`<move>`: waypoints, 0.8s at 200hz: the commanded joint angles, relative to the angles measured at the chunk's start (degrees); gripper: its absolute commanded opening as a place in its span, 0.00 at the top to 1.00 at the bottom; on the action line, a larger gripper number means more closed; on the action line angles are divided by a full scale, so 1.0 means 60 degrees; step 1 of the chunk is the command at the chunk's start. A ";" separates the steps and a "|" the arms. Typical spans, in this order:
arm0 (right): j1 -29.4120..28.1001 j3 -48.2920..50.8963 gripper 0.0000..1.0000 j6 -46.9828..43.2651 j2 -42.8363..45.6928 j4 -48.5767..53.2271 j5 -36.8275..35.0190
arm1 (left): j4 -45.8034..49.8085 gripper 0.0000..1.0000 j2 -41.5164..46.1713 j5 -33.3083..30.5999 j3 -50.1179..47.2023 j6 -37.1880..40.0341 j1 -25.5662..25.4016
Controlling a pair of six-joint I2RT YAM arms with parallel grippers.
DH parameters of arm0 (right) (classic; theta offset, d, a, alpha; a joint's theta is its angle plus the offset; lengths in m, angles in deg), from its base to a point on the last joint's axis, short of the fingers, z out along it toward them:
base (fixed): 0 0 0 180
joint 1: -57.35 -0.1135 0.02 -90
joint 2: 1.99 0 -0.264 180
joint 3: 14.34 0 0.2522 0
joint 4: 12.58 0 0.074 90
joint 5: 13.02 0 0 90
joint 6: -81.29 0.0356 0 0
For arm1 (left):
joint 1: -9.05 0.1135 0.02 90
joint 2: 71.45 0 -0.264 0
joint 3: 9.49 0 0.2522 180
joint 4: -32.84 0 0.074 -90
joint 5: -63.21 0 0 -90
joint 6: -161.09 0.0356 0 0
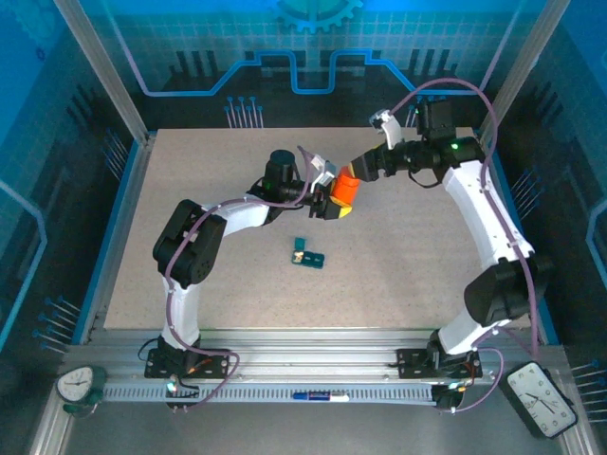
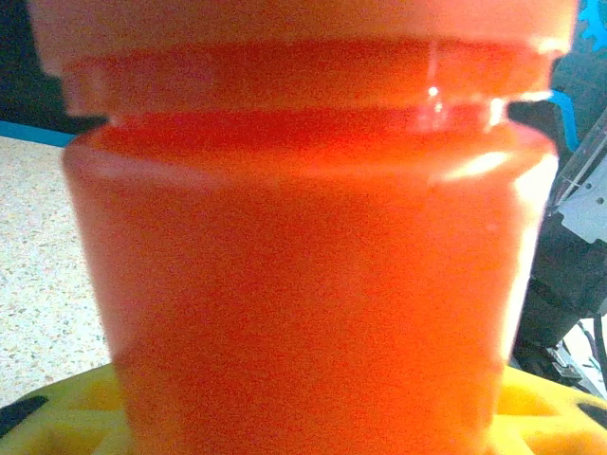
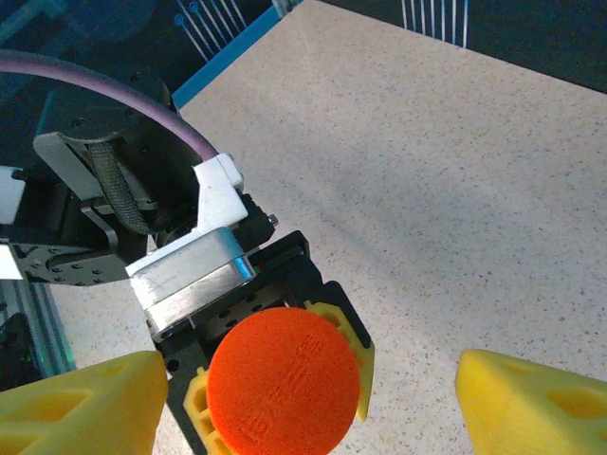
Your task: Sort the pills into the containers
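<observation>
Gripping the orange bottle [image 1: 345, 188] in the left hand [image 1: 328, 199] over the far middle of the tabletop [image 1: 190, 199]. Holds the right hand [image 3: 308, 403] released, fingers [image 3: 85, 403] either side of the cap [image 3: 285, 379]. Shows the teal pill box [image 1: 308, 254] lying nearer, apart.

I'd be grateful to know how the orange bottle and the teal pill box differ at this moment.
The orange bottle is cylindrical; the teal pill box is a flat strip. The bottle is held up in the left claw; the pill box lies on the table, untouched.
</observation>
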 commanded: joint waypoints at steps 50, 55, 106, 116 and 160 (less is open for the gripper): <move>-0.0418 -0.0897 0.23 -0.0981 -0.0870 0.1615 0.0501 | -0.0065 1.00 0.0258 0.0463 0.0321 0.0025 0.0018; -0.0437 -0.0879 0.24 -0.0996 -0.0880 0.1638 0.0489 | -0.0037 1.00 0.0269 0.0459 0.0321 0.0048 0.0012; -0.0490 -0.0874 0.37 -0.0975 -0.1047 0.1758 0.0492 | -0.0026 1.00 0.0331 0.0444 0.0294 0.0054 -0.0011; -0.0504 -0.0875 0.42 -0.0971 -0.1084 0.1784 0.0477 | -0.0036 1.00 0.0335 0.0443 0.0285 0.0054 -0.0010; -0.0635 -0.0383 0.70 -0.0136 -0.0851 0.1415 0.0144 | -0.0048 1.00 0.0364 0.0401 0.0273 0.0054 -0.0006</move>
